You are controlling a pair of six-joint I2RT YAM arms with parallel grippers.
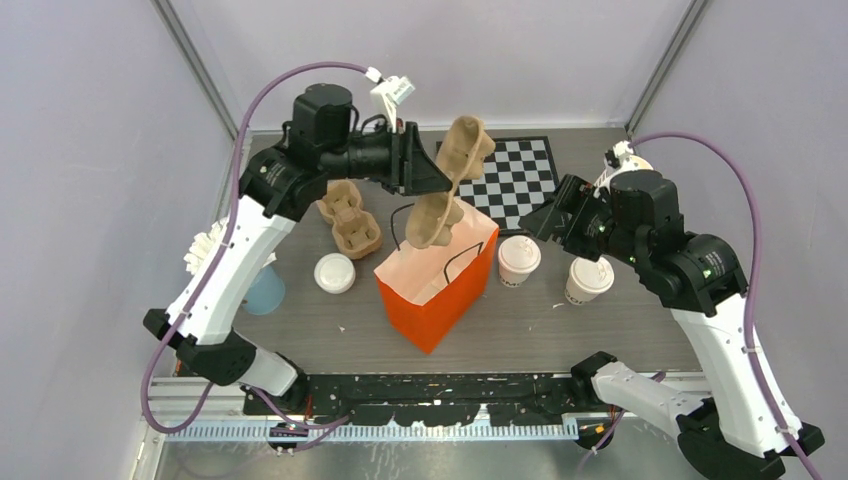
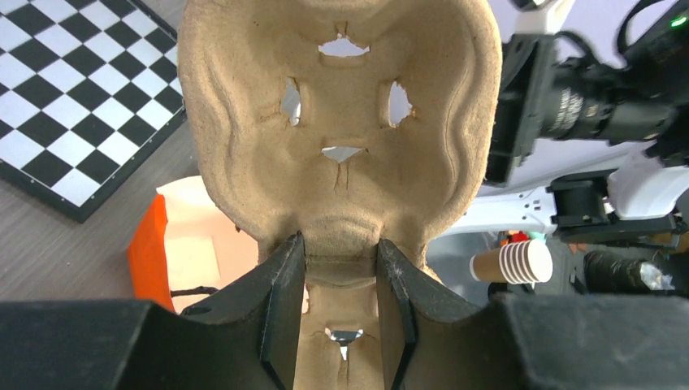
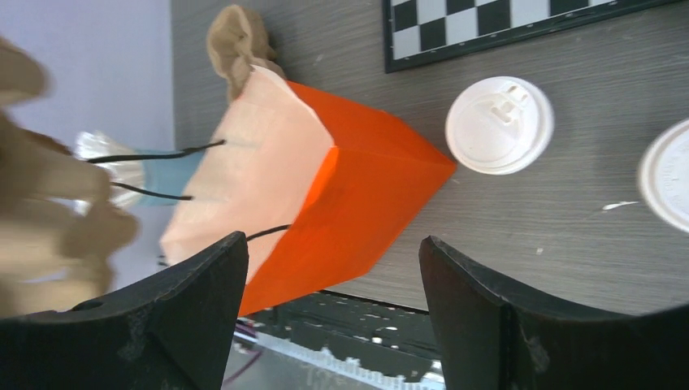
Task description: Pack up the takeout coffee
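Two small white lidded coffee cups stand right of the orange paper bag [image 1: 440,290]: one [image 1: 519,260] close to it, one [image 1: 588,280] further right. In the right wrist view the nearer cup's lid [image 3: 499,125] shows, with the other at the frame edge [image 3: 670,175]. My left gripper [image 1: 438,180] is shut on a brown pulp cup carrier [image 1: 455,190] and holds it upright over the bag's open mouth; its fingers [image 2: 284,276] pinch the carrier's middle web [image 2: 341,106]. My right gripper [image 1: 545,222] is open and empty, hovering above the table behind the cups, with the bag [image 3: 357,179] in front of it.
A stack of pulp carriers [image 1: 350,218] lies left of the bag, with a round white lid [image 1: 334,273] and a pale blue cup [image 1: 262,290] nearby. A checkerboard [image 1: 515,180] lies at the back. White wrapped straws sit at the far left edge.
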